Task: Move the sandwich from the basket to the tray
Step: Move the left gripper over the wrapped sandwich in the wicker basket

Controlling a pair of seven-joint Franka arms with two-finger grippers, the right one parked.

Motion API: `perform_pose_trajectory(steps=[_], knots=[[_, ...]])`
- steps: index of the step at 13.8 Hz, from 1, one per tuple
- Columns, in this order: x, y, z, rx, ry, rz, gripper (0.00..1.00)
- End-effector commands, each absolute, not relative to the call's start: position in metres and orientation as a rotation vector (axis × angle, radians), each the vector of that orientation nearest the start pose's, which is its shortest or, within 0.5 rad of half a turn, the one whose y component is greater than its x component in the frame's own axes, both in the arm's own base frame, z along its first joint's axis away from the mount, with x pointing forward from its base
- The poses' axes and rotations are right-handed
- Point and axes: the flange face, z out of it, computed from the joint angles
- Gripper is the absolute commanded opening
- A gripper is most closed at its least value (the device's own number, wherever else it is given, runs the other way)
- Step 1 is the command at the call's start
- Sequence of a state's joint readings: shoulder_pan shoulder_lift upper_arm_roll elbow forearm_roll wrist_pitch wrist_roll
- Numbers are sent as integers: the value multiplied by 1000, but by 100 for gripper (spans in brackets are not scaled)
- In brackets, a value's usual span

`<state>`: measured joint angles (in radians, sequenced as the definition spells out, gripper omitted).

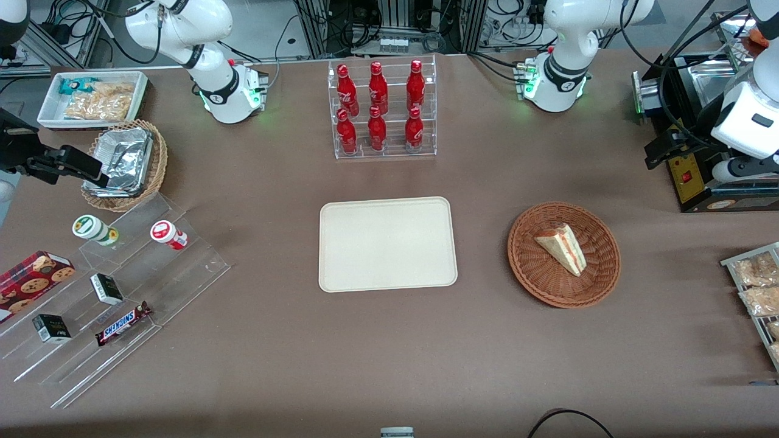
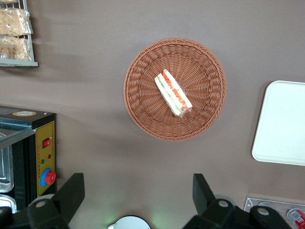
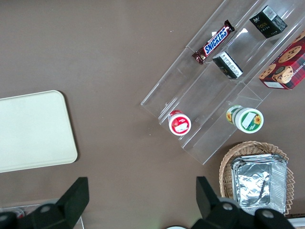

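Sandwich (image 1: 563, 247) lies in basket (image 1: 529, 267), toward working arm's end of table; we find nothing lifted. Tray (image 1: 341, 267) bare, well apart from basket. Whole task left: reach, grasp, carry, set down. Gripper (image 2: 138, 191) hangs high above table by oven's control panel, fingers (image 2: 71, 191) spread wide, holding nothing. Arm apparently raised near control box (image 1: 688, 176); pose partly cropped.

The tray (image 2: 282, 125) and open claw (image 2: 138, 191) are cut off at the edge.
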<state>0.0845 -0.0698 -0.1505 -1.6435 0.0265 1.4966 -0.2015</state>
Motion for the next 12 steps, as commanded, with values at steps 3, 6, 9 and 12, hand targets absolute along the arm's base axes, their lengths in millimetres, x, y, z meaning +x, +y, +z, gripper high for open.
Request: perform_pose_trajectory(steps=[3, 6, 9, 12], knots=[[522, -28, 624, -3088, -212, 156, 100], [536, -32, 589, -3084, -195, 229, 100], [558, -34, 546, -3095, -191, 311, 100], [567, -46, 500, -3093, -215, 306, 100]])
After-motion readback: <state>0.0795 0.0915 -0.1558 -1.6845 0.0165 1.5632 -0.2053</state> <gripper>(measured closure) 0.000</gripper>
